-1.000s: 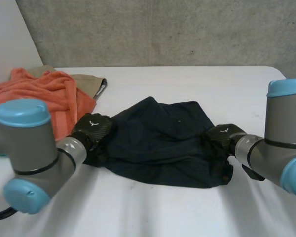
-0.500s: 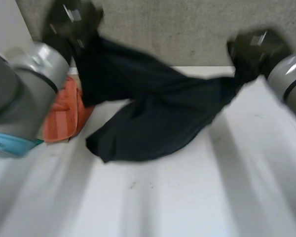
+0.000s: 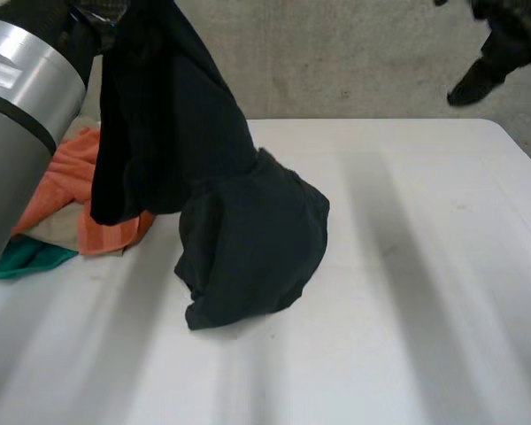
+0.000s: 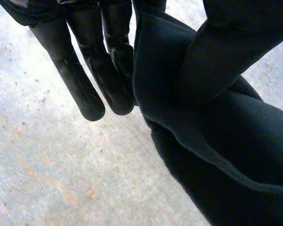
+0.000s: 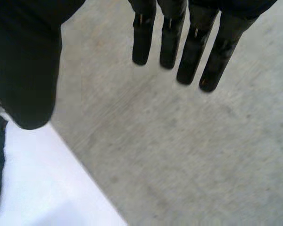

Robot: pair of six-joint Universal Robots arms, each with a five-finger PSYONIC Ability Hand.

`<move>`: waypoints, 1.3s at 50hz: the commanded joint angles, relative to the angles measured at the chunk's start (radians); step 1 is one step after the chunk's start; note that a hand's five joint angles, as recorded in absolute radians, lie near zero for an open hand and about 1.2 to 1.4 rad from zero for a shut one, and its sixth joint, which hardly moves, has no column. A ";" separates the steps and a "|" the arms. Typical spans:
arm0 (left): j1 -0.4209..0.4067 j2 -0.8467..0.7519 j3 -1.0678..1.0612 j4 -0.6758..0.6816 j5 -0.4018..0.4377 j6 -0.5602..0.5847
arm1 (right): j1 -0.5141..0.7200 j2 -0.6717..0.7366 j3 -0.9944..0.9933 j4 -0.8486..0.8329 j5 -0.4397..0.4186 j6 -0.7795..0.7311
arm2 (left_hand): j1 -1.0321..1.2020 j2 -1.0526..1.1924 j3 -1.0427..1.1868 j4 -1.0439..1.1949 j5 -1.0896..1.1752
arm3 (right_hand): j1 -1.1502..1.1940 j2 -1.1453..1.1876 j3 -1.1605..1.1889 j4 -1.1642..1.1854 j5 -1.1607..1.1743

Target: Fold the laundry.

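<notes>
My left robot hand point(image 4: 85, 70) pinches an edge of the dark garment point(image 3: 248, 239) between straight fingers and thumb, holding it high on my left side. The garment hangs down from there, its lower part heaped on the white table point(image 3: 407, 310) beside an orange towel point(image 3: 57, 177). My right robot hand point(image 5: 192, 52) is up off the table, fingers straight, holding nothing

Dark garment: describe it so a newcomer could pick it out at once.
On the white table, look beside the orange towel on the robot's left. The dark garment hangs from the raised left hand, its lower end heaped on the table. It is the only near-black cloth and the only one lifted.
</notes>
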 commanded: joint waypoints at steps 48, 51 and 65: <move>-0.066 -0.044 -0.528 -0.076 -0.157 -0.344 | 0.045 0.800 -0.085 -0.332 -0.398 -0.312 | -0.626 -0.684 -0.682 -0.689 -0.642 | -0.027 -0.102 -0.119 -0.120 -0.118; -0.085 -0.055 -0.561 -0.102 -0.160 -0.426 | 0.050 0.873 -0.142 -0.347 -0.416 -0.352 | -0.626 -0.684 -0.682 -0.689 -0.642 | -0.013 -0.088 -0.105 -0.106 -0.103; -0.028 -0.268 -0.536 -0.012 -0.160 -0.474 | 0.059 1.056 -0.318 -0.358 -0.422 -0.354 | -0.629 -0.687 -0.685 -0.692 -0.645 | 0.193 0.118 0.101 0.100 0.102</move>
